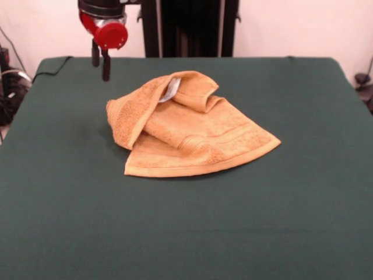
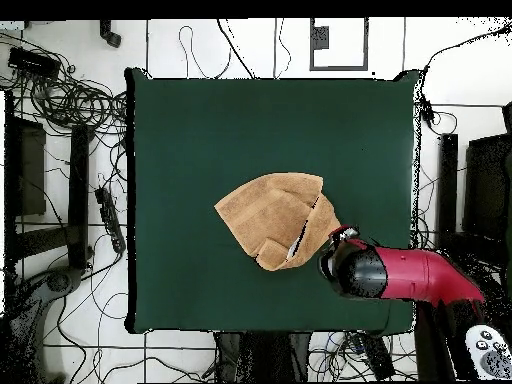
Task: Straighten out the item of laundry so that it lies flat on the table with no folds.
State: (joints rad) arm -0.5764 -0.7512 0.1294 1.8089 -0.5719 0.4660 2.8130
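In the front view, at about ten o'clock, the pincer (image 1: pixel 101 65) hangs from the red and black arm above the worktop (image 1: pixel 64 192), its two dark fingers (image 1: pixel 106 67) apart with nothing between them; they are almost fully open and hold no cloth. It sits clear of the surface, just off the far left edge of the towel (image 1: pixel 186 137).

Moving right, the towel lies near the middle of the worktop, slightly toward twelve o'clock, and it is far from flat. Its left side is doubled over in a thick flap, and the far part is bunched into a raised fold at about twelve o'clock of the heap, where the white care label (image 1: pixel 171 88) shows inside the crease. The near edge, with both its left and right corners, lies spread on the green cloth.

From overhead the towel (image 2: pixel 275 218) reads as a folded wedge, with the arm's end at its five o'clock edge.

By my judgement the task is barely begun: the folded layers have yet to be opened, and nothing is grasped.
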